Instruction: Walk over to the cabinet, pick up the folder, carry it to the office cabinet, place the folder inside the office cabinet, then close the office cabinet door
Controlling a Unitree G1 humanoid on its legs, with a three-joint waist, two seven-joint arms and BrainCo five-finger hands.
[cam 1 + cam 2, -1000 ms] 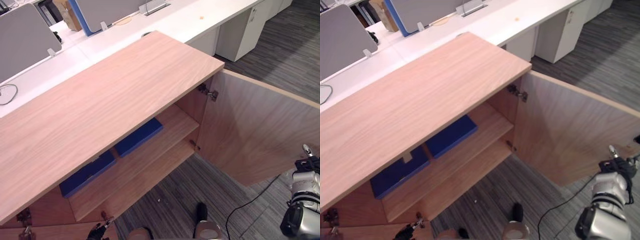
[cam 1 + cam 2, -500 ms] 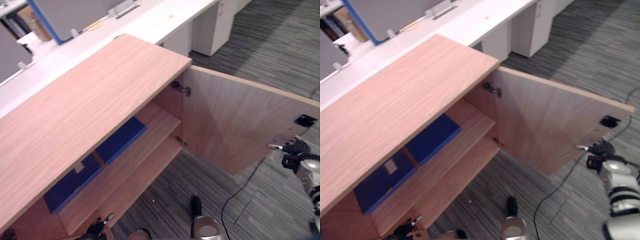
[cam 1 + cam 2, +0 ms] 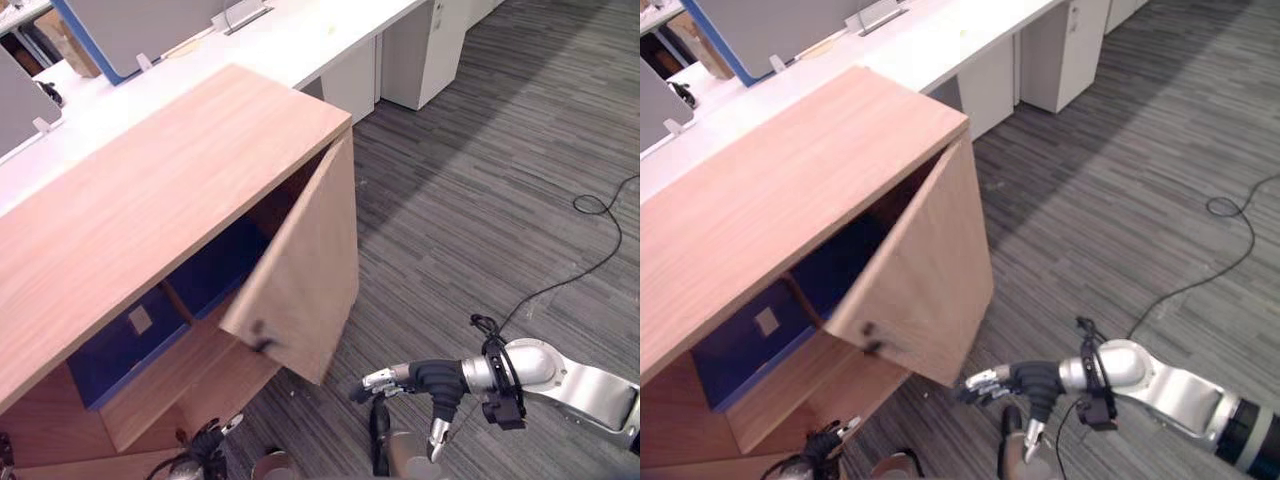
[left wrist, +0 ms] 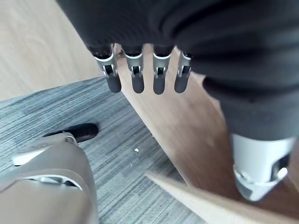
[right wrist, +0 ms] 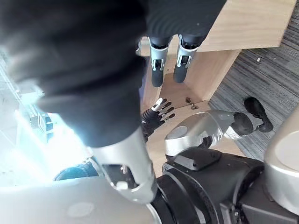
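Just off door (image 3: 305,280) lower corner: right hand (image 3: 400,378); folder (image 3: 100,355) shelved behind door.

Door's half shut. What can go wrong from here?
1. Right hand sits low by the bottom corner of the door, seemingly not touching it: the door may stop ajar.
2. Left hand hangs near the open front of the cabinet; the closing door might hit it.

We count one office cabinet (image 3: 150,190) and two doors (image 3: 305,270) on it. Blue folders inside: two, the labelled folder (image 3: 105,355) and the plain folder (image 3: 215,265). One white bench (image 3: 290,45) stands behind, and under it we count two pedestals, the near pedestal (image 3: 352,82) and the far pedestal (image 3: 432,50). Hands: two, left hand (image 3: 205,455), right hand (image 3: 398,379).
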